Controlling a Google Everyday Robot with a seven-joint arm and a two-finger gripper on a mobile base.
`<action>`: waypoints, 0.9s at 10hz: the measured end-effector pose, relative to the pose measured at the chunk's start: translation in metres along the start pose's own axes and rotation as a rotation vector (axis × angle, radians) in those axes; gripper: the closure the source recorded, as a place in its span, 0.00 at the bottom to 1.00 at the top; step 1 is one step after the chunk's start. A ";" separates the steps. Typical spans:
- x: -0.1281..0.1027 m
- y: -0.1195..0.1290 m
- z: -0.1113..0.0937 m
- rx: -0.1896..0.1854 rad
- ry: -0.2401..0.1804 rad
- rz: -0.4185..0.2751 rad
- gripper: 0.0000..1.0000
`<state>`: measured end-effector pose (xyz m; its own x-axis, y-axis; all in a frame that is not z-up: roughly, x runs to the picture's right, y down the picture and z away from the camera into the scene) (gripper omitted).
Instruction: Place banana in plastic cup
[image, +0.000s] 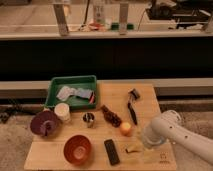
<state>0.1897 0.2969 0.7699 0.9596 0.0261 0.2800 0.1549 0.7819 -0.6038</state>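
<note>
The banana (133, 148) is a small pale-yellow fruit lying on the wooden table (60, 157) near the front edge, right of the black remote (111, 151). My white arm (172, 131) reaches in from the right. Its gripper (143, 143) is low over the table, just right of the banana. The arm's end covers the gripper. I cannot make out the light-blue plastic cup; it may be hidden behind the arm's end.
A green tray (55, 89) with packets stands at the back left. A cream cup (62, 112), purple bowl (35, 125), metal cup (88, 119), red bowl (70, 152), dark fruit cluster (111, 116), orange fruit (125, 128) and black brush (132, 107) lie around.
</note>
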 end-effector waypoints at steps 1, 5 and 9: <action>0.000 0.000 0.002 -0.003 0.007 0.005 0.47; -0.002 0.001 0.002 0.005 0.027 0.034 0.75; -0.012 -0.003 -0.010 0.040 -0.030 0.027 0.95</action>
<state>0.1797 0.2880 0.7614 0.9556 0.0656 0.2873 0.1194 0.8051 -0.5810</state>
